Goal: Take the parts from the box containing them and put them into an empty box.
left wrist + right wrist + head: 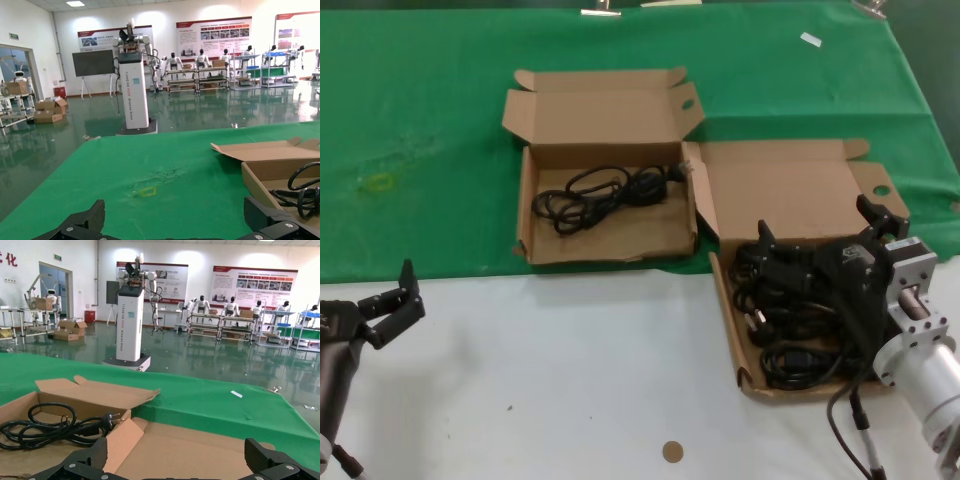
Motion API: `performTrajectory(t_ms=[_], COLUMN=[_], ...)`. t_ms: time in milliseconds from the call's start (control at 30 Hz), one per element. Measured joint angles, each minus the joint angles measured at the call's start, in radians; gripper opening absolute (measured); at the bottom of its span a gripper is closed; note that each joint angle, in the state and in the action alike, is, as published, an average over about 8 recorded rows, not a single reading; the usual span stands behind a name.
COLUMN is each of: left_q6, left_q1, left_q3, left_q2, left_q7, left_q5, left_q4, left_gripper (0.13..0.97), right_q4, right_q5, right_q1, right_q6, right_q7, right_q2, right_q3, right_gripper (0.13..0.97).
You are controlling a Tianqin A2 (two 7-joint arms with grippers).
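Observation:
A skewed shallow cardboard box (724,305) at the right holds several black coiled power cords (790,312). Its lid (790,190) lies open behind it. My right gripper (817,220) hovers open just over those cords, at the lid side, gripping nothing. In the right wrist view the right gripper (177,461) faces the bare lid (200,445). A squarely set, equally shallow box (525,200) to the left holds one coiled cord (605,190), also seen as a cord (50,427). My left gripper (395,298) waits open at the near left, away from both boxes.
A green cloth (420,120) covers the far half of the table, with white tabletop (570,380) in front. A small brown disc (671,452) lies near the front edge. My own black cable (845,420) hangs by the right arm. A left-box flap (260,149) shows in the left wrist view.

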Motion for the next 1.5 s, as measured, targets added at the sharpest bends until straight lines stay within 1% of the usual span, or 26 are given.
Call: performTrajectory(t_ms=[1500], left_q6=[0.0], left_q1=[0.0], left_q3=[0.0], left_q2=[0.0], left_q7=[0.0], left_q5=[0.0], left_q4=[0.0], left_gripper=[0.966], right_q4=[0.0], right_q5=[0.0], right_q1=[0.0], right_q6=[0.0], right_q7=[0.0], right_q2=[0.0], right_q3=[0.0], right_gripper=[0.966])
